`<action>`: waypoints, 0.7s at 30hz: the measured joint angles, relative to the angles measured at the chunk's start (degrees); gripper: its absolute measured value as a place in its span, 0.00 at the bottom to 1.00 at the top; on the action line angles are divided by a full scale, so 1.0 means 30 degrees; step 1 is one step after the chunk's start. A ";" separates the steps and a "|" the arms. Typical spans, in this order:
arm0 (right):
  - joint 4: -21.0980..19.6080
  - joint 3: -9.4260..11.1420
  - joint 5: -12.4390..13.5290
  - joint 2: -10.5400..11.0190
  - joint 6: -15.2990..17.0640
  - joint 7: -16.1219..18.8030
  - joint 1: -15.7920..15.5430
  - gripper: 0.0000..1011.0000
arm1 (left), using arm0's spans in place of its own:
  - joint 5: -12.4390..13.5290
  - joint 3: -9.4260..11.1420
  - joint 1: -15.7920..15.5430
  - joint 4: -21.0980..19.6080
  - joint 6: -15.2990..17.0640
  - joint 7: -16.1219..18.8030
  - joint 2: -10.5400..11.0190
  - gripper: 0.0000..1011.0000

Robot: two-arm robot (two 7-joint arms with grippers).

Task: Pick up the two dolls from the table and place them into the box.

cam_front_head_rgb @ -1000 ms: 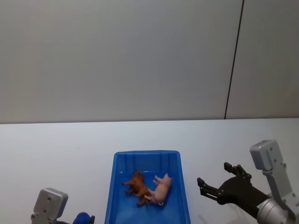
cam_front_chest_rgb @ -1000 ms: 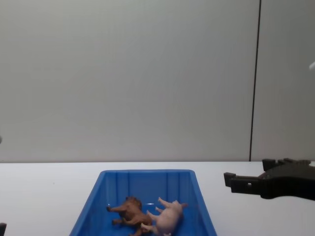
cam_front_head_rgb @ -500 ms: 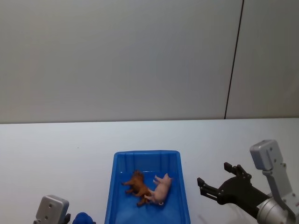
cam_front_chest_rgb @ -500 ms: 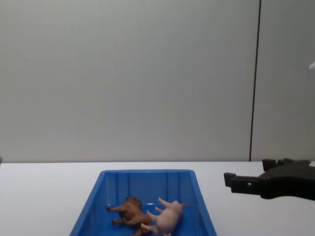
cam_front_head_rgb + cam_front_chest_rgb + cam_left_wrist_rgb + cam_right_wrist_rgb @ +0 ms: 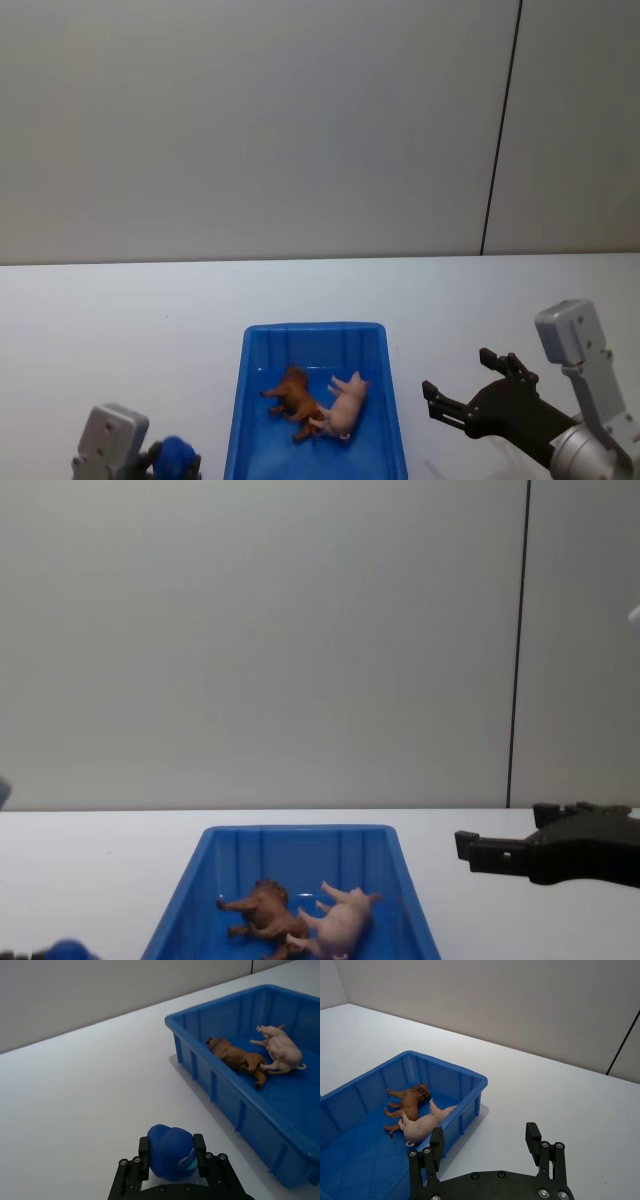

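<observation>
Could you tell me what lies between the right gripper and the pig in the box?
The box's blue side wall stands between the right gripper and the pig, with bare white table on the gripper's side, as the right wrist view shows.

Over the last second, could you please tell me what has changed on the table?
The left claw, shut on a blue object, dipped at the lower left of the head view and has come back up slightly; the blue object now shows at the chest view's bottom left corner. The right claw stayed open beside the box, and the lion and pig lie in it as before.
</observation>
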 joint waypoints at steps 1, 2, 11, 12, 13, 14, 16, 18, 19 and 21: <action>0.0000 0.0000 0.0000 -0.0001 -0.0001 0.0001 0.0000 0.99 | 0.0048 -0.0033 -0.0036 -0.0030 -0.0019 -0.0022 0.0007 0.51; 0.0000 0.0001 0.0000 -0.0001 -0.0001 0.0000 0.0000 0.99 | 0.0134 -0.0062 -0.0070 -0.0091 -0.0047 -0.0050 0.0016 0.51; 0.0001 0.0000 -0.0001 -0.0001 -0.0002 0.0000 0.0001 0.99 | 0.1216 -0.0376 -0.0955 -0.0647 -0.0315 -0.0571 -0.0161 0.46; 0.0000 0.0000 0.0000 -0.0001 -0.0002 0.0001 0.0000 0.99 | 0.1451 -0.0382 -0.1180 -0.0678 -0.0374 -0.0715 -0.0288 0.44; 0.0001 0.0000 0.0000 -0.0001 -0.0002 0.0000 0.0000 0.99 | 0.1581 -0.0381 -0.1348 -0.0681 -0.0402 -0.0795 -0.0392 0.44; 0.0001 0.0000 0.0000 -0.0001 -0.0002 0.0000 0.0000 0.99 | 0.1718 -0.0381 -0.1474 -0.0681 -0.0434 -0.0879 -0.0476 0.44; 0.0000 0.0000 -0.0001 -0.0001 -0.0002 0.0001 0.0001 0.99 | 0.2153 -0.0334 -0.1948 -0.0637 -0.0537 -0.1188 -0.0811 0.42; 0.0000 0.0001 0.0000 -0.0001 -0.0002 0.0000 0.0000 0.99 | 0.2463 -0.0279 -0.2228 -0.0563 -0.0604 -0.1431 -0.1028 0.41; 0.0001 0.0001 0.0000 -0.0001 -0.0002 0.0000 0.0001 0.99 | 0.2551 -0.0252 -0.2361 -0.0521 -0.0626 -0.1500 -0.1139 0.41; 0.0000 0.0000 -0.0001 -0.0001 -0.0002 0.0000 0.0001 0.99 | 0.2969 -0.0134 -0.2824 -0.0349 -0.0738 -0.1879 -0.1526 0.41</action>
